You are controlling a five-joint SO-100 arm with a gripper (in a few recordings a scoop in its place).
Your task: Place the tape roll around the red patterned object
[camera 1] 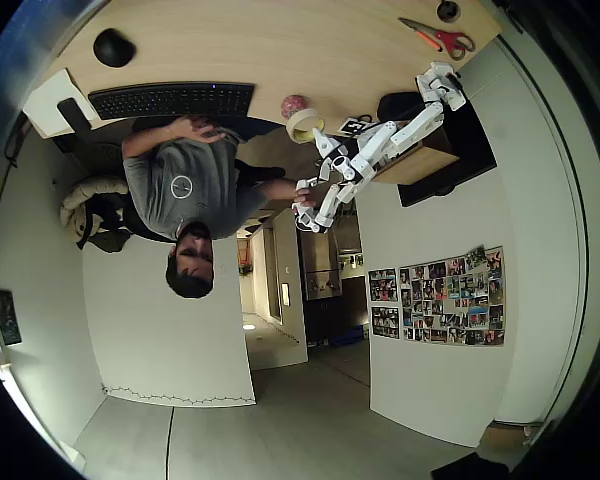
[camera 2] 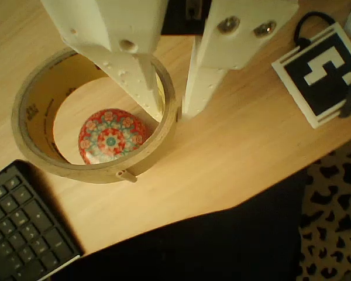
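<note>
In the wrist view the gripper [camera 2: 171, 111] pinches the right-hand wall of the tape roll [camera 2: 64, 158]: one finger [camera 2: 134, 70] reaches down inside the ring and the other [camera 2: 202, 76] stands just outside it, with the cardboard rim caught in the narrow gap between them. Through the hollow of the ring the red patterned object [camera 2: 111, 136] shows, low and a little left of the inside finger, sitting on the wooden surface [camera 2: 234, 146]. The ball looks off-centre in the opening, close to the near inner wall and apart from the far one. I cannot tell from this view whether the ring already rests flat on the surface or hangs slightly above it; its near edge seems close to the wood. The relation that matters is this: the ball lies left of the gripper and inside the ring's outline, so the ring's axis is roughly upright over it, and a straight lowering or release looks sufficient rather than any sideways shift. The risk, as I judge it, is the inside finger nudging the ball as it lifts out. A keyboard [camera 2: 23, 234] lies at the near left corner, and a black-and-white marker tile [camera 2: 322, 70] at the far right. In the overhead view the tape roll [camera 1: 305, 124] sits just beside the ball [camera 1: 294, 104] near the surface's edge.
</note>
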